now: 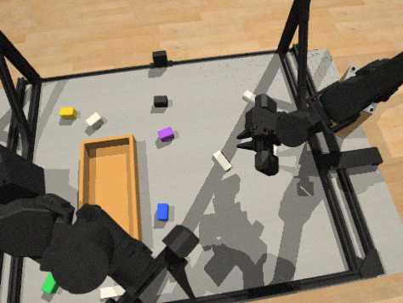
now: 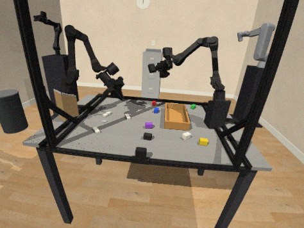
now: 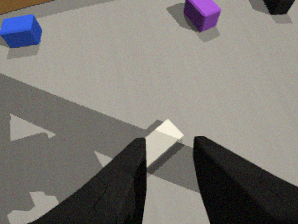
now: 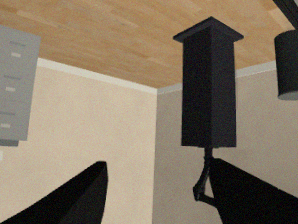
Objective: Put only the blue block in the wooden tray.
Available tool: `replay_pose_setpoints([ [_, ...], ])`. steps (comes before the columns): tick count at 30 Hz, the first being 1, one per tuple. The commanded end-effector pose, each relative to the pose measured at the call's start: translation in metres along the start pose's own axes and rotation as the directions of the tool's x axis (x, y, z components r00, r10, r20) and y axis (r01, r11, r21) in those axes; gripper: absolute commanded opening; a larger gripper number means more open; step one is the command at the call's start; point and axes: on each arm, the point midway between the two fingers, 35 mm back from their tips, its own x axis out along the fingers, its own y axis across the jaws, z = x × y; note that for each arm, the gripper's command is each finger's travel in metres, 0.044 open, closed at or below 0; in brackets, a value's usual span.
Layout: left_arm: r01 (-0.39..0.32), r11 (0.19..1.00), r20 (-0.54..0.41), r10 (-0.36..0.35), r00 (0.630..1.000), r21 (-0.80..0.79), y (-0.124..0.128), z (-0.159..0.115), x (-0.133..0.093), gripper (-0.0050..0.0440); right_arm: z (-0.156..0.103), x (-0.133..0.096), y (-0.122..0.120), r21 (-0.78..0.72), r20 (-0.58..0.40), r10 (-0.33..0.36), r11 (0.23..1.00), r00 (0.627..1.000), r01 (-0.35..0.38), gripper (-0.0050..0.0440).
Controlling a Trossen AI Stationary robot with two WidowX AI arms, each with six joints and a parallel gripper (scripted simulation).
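Note:
The blue block [image 1: 162,211] lies on the grey table just right of the wooden tray [image 1: 110,183], apart from it. The tray is flat, right side up and empty. Both also show in the exterior view, the block [image 2: 156,110] beside the tray [image 2: 176,116]. My left gripper [image 1: 243,141] is open and empty, held above the table. In the left wrist view [image 3: 169,144] its fingers frame a white block [image 3: 162,140] lying on the table below, with the blue block [image 3: 21,31] far to the upper left. My right gripper [image 2: 153,68] is open and empty, raised high; the right wrist view [image 4: 156,172] shows wall and floor.
A purple block [image 1: 166,134], a black block [image 1: 160,100], a yellow block [image 1: 68,112] and white blocks [image 1: 93,118] [image 1: 222,160] lie scattered. A green block [image 1: 50,284] sits near the right arm's base. A red block [image 2: 154,103] lies behind the blue one. A black frame rings the table.

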Motion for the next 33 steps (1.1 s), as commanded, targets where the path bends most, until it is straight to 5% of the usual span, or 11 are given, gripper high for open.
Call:
replay_pose_setpoints([
  [1,0.0,1.0,0.0,0.0,1.0,0.0,0.0,0.0,0.0,0.0099,0.0,0.0,0.0,0.0,0.0,0.0,1.0,1.0,0.0,0.0228],
  [17,0.0,1.0,0.0,0.0,1.0,0.0,0.0,0.0,0.0,0.0099,0.0,0.0,0.0,0.0,0.0,0.0,1.0,1.0,0.0,0.0228],
  [24,-0.002,1.0,0.011,0.002,1.0,-0.007,0.002,0.001,-0.001,0.0267,0.004,0.001,-0.003,-0.058,0.015,-0.009,0.998,1.0,0.009,0.0396],
  [29,-0.009,1.0,0.046,0.01,0.999,-0.028,0.007,0.002,-0.003,0.0387,0.016,0.004,-0.013,-0.248,0.064,-0.036,0.968,0.997,0.05,0.04],
  [33,-0.015,0.999,0.082,0.018,0.996,-0.048,0.013,0.004,-0.006,0.04,0.028,0.006,-0.023,-0.426,0.115,-0.061,0.898,0.991,0.105,0.04],
])
